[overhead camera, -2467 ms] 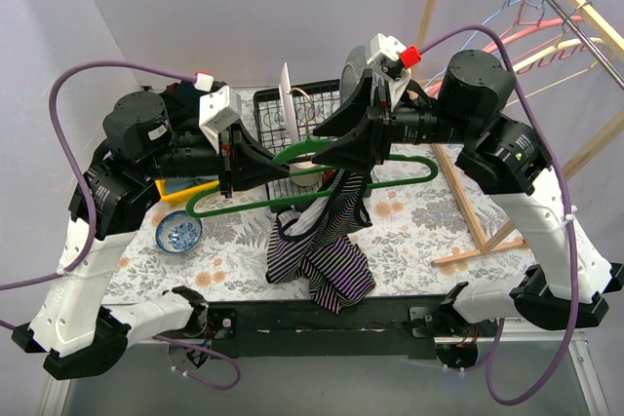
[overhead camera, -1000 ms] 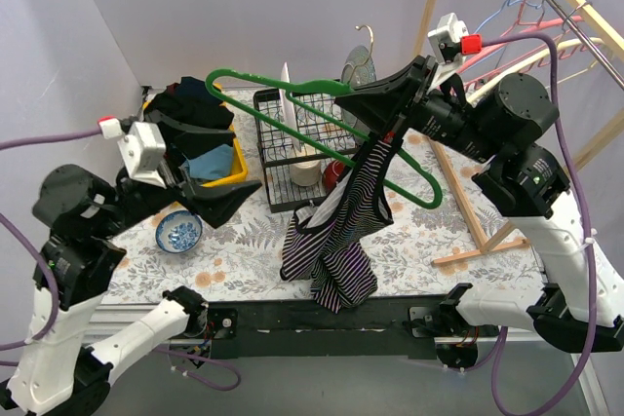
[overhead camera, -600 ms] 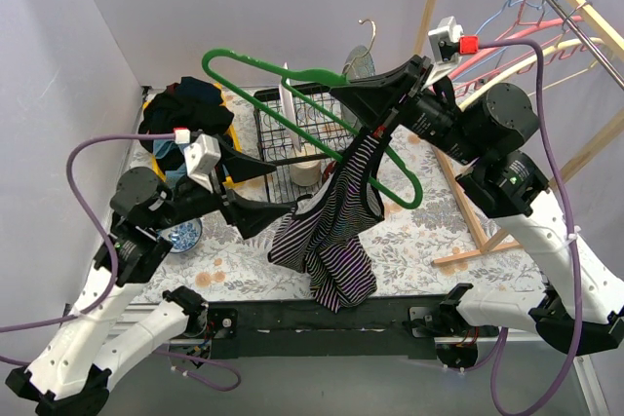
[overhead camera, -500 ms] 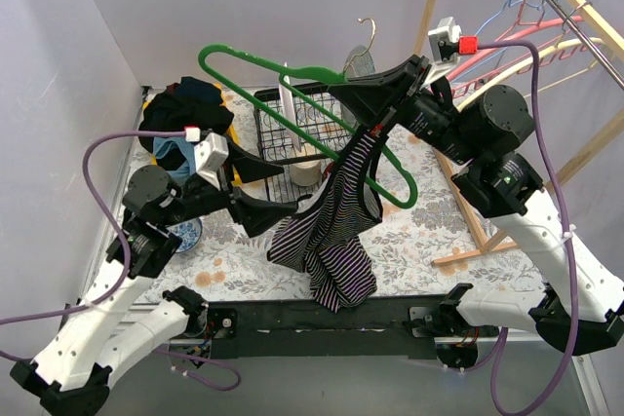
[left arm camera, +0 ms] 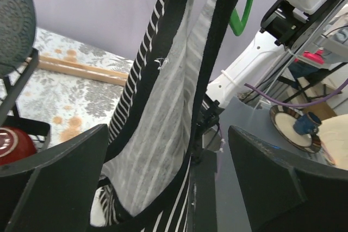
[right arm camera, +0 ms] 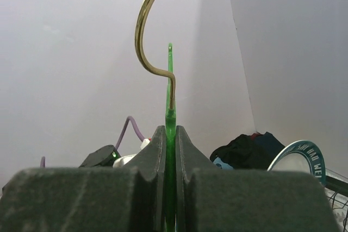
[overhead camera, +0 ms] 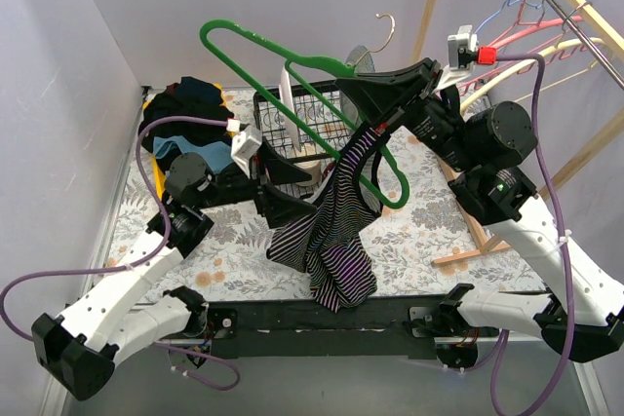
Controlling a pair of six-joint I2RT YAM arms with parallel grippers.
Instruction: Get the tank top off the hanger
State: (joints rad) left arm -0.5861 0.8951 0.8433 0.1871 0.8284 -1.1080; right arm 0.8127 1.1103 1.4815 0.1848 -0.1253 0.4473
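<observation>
The green hanger is held high and tilted, left end up, with my right gripper shut on its neck. In the right wrist view the green neck stands pinched between the jaws of the right gripper, below the gold hook. The black-and-white striped tank top hangs by a strap from the hanger's lower right arm, its hem bunched on the table. My left gripper is open, with a finger on each side of the hanging cloth. In the left wrist view the tank top hangs between the fingers of the left gripper.
A black wire dish rack with plates stands behind the tank top. A yellow bin of dark clothes sits at the back left. A wooden clothes rail with hangers rises at the right, its base on the table.
My left arm has swung in from the left until its open fingers straddle the tank top. My right gripper has raised the hanger a little.
</observation>
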